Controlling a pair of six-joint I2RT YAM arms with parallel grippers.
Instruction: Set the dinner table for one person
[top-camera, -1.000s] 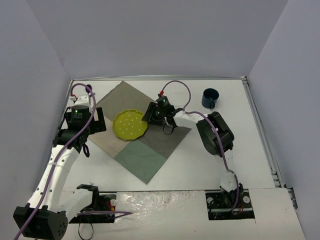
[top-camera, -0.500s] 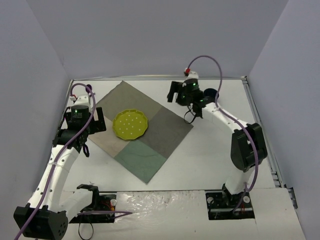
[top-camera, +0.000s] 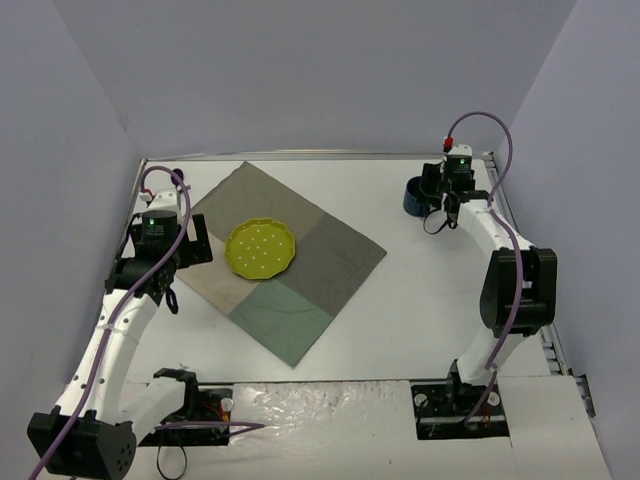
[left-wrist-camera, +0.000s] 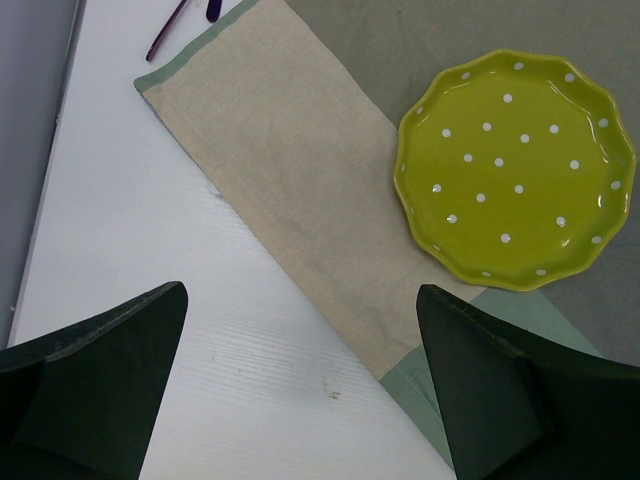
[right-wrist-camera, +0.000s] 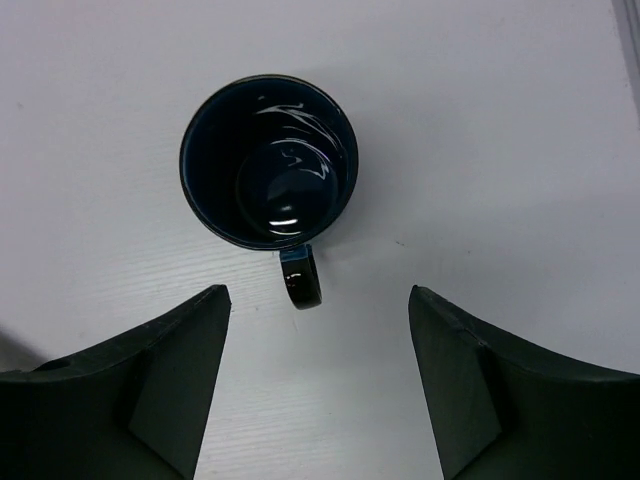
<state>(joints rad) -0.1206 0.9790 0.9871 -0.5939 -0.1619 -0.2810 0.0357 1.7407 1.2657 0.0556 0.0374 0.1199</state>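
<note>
- The dinner table (top-camera: 430, 300) lies under everything I can reach. It is white, flat and stiff, and I judge it smooth enough that dishes would slide on it rather than catch.
- My left pincer (left-wrist-camera: 300, 290) hangs released with nothing between its fingers. It is over bare table just beside the near-left border of the cloth (left-wrist-camera: 290, 170).
- The cloth is soft and would likely bunch if I dragged anything across it. It lies cornerwise, reaching nearly to the table's back and front edges.
- The plate (left-wrist-camera: 515, 170) sits on the cloth, yellow-green with white dots. It looks hard, breakable and low, so its wavy lip is the place to pinch.
- Beyond the cloth's corner lies a thin purple strip (left-wrist-camera: 165, 40). It may be cutlery or my own cable; the view is too cropped to say.
- My right pincer (right-wrist-camera: 317, 292) is spread wide and empty at the far right, above the mug (right-wrist-camera: 268, 165).
- The mug stands upright, dark and glossy, so probably slippery and fragile. Its handle (right-wrist-camera: 300, 285) points towards my fingers. I would clamp across the wall or take the handle.
- The metal rim (right-wrist-camera: 630, 30) runs near the mug on the right, so room is tight there. Towards the cloth, open table gives free passage.
</note>
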